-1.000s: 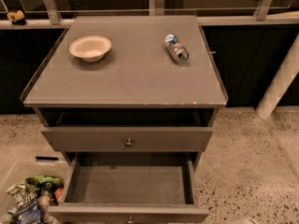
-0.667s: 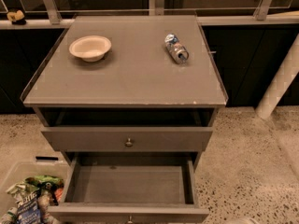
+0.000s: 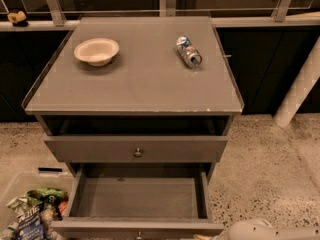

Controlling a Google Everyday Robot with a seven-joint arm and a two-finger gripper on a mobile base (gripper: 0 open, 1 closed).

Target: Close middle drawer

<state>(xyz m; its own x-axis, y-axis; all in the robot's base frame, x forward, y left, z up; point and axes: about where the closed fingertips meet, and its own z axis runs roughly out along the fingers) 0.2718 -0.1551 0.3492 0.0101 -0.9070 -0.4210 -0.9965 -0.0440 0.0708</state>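
Arm link, pale and rounded, lies roughly level along the bottom right edge of your view, reaching in from the right. The gripper is outside the frame, so you cannot tell its state. Middle drawer stands pulled far out of the cabinet, its bare inner floor facing up. Its front sits at the bottom edge, just left of the arm link's tip. Count: one upper drawer above it, carrying one round knob. One bowl and one can, the can on its side, rest well apart on the cabinet top. One clear bin of packets sits on the floor at lower left.
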